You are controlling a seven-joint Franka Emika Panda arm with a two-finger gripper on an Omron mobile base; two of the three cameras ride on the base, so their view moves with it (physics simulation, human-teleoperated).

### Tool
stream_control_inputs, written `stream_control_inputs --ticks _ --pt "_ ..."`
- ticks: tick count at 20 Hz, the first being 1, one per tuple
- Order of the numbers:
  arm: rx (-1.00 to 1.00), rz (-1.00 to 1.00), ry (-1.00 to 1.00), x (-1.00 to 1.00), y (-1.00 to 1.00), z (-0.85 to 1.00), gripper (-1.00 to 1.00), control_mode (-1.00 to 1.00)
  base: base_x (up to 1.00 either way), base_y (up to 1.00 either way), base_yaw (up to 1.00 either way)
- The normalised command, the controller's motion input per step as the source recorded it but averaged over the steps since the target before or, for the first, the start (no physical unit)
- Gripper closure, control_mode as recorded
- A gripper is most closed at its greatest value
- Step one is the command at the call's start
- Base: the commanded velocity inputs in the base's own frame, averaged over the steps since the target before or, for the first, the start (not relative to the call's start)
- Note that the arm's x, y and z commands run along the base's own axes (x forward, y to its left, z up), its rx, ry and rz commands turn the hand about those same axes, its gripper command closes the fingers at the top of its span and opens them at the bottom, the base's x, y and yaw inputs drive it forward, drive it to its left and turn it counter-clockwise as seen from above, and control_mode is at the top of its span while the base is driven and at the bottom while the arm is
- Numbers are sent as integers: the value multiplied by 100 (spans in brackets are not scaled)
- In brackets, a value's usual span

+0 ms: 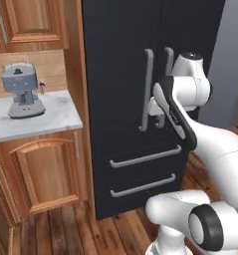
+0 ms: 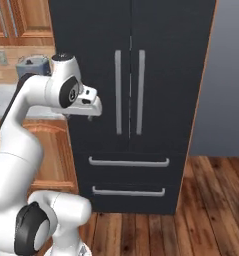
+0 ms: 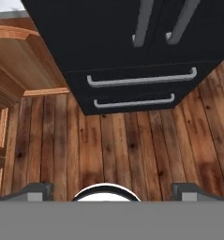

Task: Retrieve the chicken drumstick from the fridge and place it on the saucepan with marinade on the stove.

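While fridge doors shut, tool wide open, empty, above wood floor; marble counter at left.

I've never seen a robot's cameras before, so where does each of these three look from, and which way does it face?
Left base view: behind the arm's left, facing the closed fridge; arm at lower right.
Right base view: behind its right, facing the same fridge; arm at lower left.
Hand view: on the hand, looking down at floor and fridge drawers; open gripper fingertips at bottom.
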Motion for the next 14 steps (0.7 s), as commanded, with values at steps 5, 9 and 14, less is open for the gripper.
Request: stream_control_inputs --ticks 5,9,14 --pt "0 0 0 0 0 0 -100 100 34 -37 35" --pt "0 0 0 0 0 0 -100 100 -5 -65 0" --pt "0 0 0 0 0 0 -100 100 -2 -81 0"
